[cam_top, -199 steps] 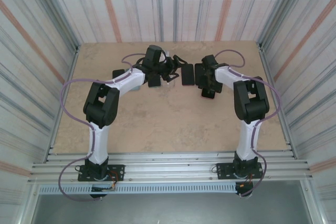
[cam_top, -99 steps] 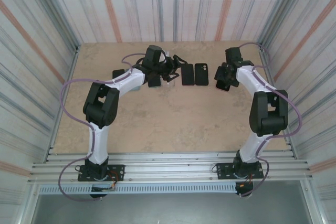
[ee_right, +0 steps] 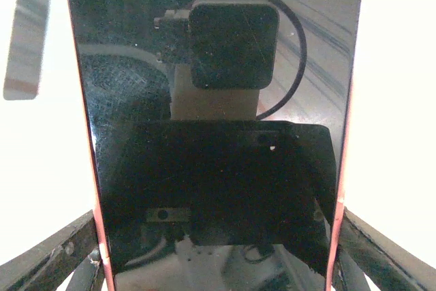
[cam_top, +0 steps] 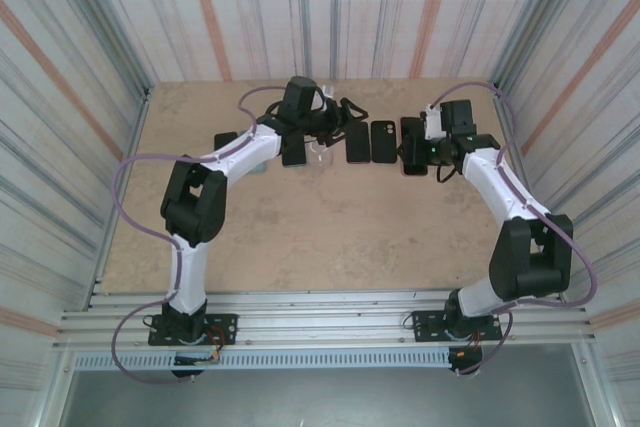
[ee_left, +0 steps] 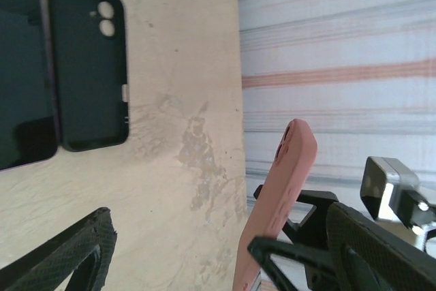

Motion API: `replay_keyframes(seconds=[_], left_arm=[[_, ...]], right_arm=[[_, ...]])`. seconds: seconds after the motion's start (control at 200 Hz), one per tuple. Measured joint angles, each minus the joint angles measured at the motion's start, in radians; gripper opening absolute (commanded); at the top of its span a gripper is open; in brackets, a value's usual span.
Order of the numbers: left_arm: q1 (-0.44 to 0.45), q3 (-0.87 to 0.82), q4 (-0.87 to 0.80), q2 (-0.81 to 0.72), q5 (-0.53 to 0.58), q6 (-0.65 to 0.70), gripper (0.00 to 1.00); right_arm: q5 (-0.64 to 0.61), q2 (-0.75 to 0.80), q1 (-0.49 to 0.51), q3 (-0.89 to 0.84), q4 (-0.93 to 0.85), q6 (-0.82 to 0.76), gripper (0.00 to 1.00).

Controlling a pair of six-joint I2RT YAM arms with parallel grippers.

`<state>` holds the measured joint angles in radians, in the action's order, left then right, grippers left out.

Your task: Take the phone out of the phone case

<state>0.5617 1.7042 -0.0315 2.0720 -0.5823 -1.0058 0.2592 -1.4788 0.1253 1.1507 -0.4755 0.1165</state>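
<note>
Right gripper (cam_top: 414,150) clamped the phone (ee_right: 218,66) upright at two o'clock.
Left gripper (cam_top: 332,129), jaws apart, faced it, probably to pull.

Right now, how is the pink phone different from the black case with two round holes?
The pink phone is held up on edge by the right gripper; the black case lies flat on the table. The pink phone has a pink back and a glossy dark screen; the black case is black all over. Both are long rectangles with rounded corners.
</note>
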Motion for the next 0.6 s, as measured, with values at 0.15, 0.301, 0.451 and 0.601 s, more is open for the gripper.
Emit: replay_keyframes(seconds=[0.15,0.301,0.451,0.601], left_arm=[[0.042,0.077,-0.059,0.000,0.025,0.110,0.71],[0.074,0.118,-0.119,0.000,0.052,0.203,0.64],[0.085,0.130,-0.151,0.000,0.061,0.251,0.50],[0.091,0.139,-0.157,0.000,0.059,0.274,0.37]], right_arm=[[0.071,0.040,0.051,-0.003,0.018,-0.027,0.38],[0.113,0.053,0.068,-0.004,0.028,-0.028,0.38],[0.127,0.058,0.078,-0.004,0.034,-0.027,0.37],[0.131,0.058,0.086,-0.004,0.034,-0.023,0.37]])
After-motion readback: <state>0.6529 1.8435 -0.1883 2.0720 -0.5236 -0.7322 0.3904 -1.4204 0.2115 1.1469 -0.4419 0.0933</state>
